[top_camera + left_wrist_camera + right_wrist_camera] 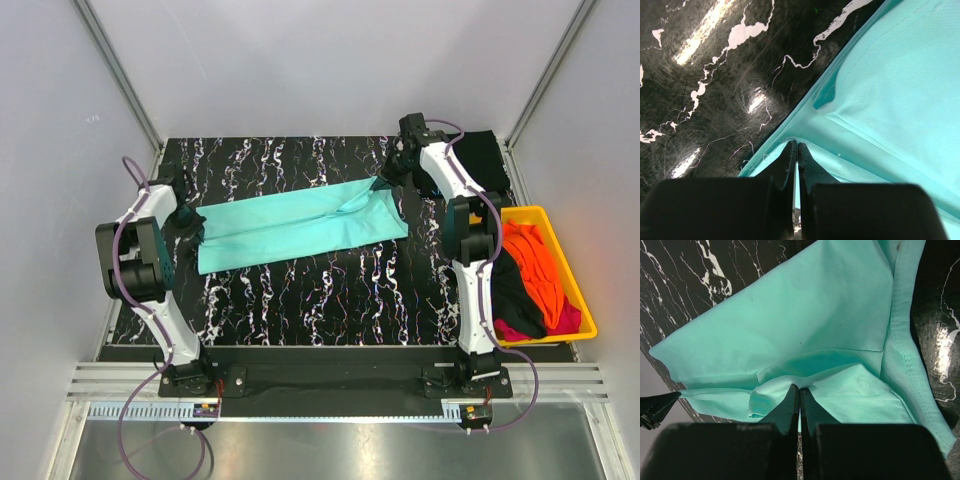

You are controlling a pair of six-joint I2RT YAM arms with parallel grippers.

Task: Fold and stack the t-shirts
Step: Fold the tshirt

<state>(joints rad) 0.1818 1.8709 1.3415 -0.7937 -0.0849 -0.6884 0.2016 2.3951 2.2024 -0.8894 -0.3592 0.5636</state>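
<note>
Barely begun: teal t-shirt lies mid-tabletop as a long, partly folded band, left tool and right tool each pinched shut on 1 end. Orange t-shirt, black t-shirt and magenta t-shirt sit unfolded in yellow bin.

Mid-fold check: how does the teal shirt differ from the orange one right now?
The teal shirt lies spread as a long strip on the table; the orange shirt sits crumpled in the yellow bin. The left gripper and right gripper pinch the teal shirt's ends; no gripper holds the orange shirt. Both are plain cloth.
</note>
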